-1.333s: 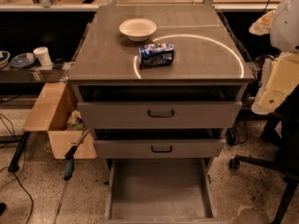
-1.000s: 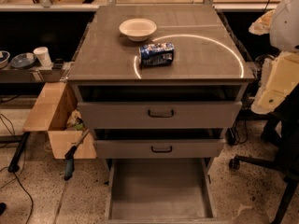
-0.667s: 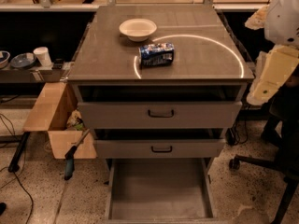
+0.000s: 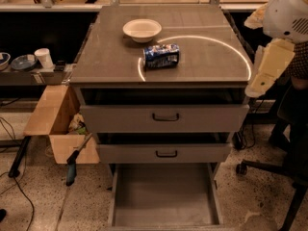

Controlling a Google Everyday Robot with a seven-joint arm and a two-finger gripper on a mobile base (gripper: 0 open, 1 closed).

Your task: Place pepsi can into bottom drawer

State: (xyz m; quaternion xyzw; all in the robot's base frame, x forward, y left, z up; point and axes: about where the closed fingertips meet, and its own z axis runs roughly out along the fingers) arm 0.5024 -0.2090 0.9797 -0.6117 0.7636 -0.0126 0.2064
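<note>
The pepsi can lies on its side on the grey cabinet top, just in front of a white bowl. The bottom drawer is pulled out near the floor, and its flat grey floor is bare. My arm's white and cream links hang at the right edge of the view, beside the cabinet's right front corner and apart from the can. The gripper itself is in view.
The two upper drawers with black handles are slightly ajar. An open cardboard box stands left of the cabinet, with a tool leaning on it. A chair base is on the floor at right. A cup sits on the left shelf.
My arm's links at the right edge have shifted a little up and to the left, toward the cabinet. The can, bowl and drawers have not moved.
</note>
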